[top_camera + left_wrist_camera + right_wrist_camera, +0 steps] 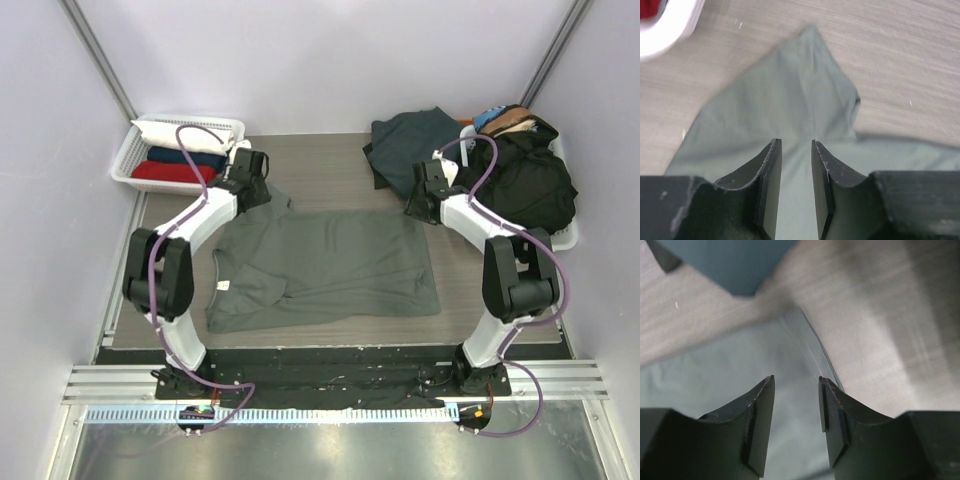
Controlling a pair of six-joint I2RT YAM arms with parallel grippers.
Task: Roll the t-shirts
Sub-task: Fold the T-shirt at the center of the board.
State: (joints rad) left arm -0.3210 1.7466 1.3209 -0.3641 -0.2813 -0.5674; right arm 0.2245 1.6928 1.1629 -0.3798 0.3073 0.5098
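Worktop [330, 160]: grey wood grain, fills the middle of the top view.

Grey-green t-shirt [330, 265]: spread flat at frame centre. Long axis runs left to right, collar and neck tag at the left end, hem at the right. One sleeve sticks out toward the upper left.

Other t-shirts: dark teal t-shirt [405, 140] heaped at upper right, black t-shirt [530, 185] bundled just right of it. Red t-shirt [170, 172], navy t-shirt [185, 155] and white t-shirt [180, 135] lie folded in the basket [135, 160] at upper left.

Left arm [200, 220]: base at lower left, elbow bent high, forearm reaching up-right to the sleeve.

Right arm [480, 225]: base at lower right, elbow bent, forearm reaching up-left to the shirt's upper right corner.

Left tool [795, 145]: released, narrow gap between the jaws, nothing in it, over the sleeve cloth. Contact: cannot tell.

Right tool [796, 382]: released, wider gap, nothing gripped, above the hem corner's edge.
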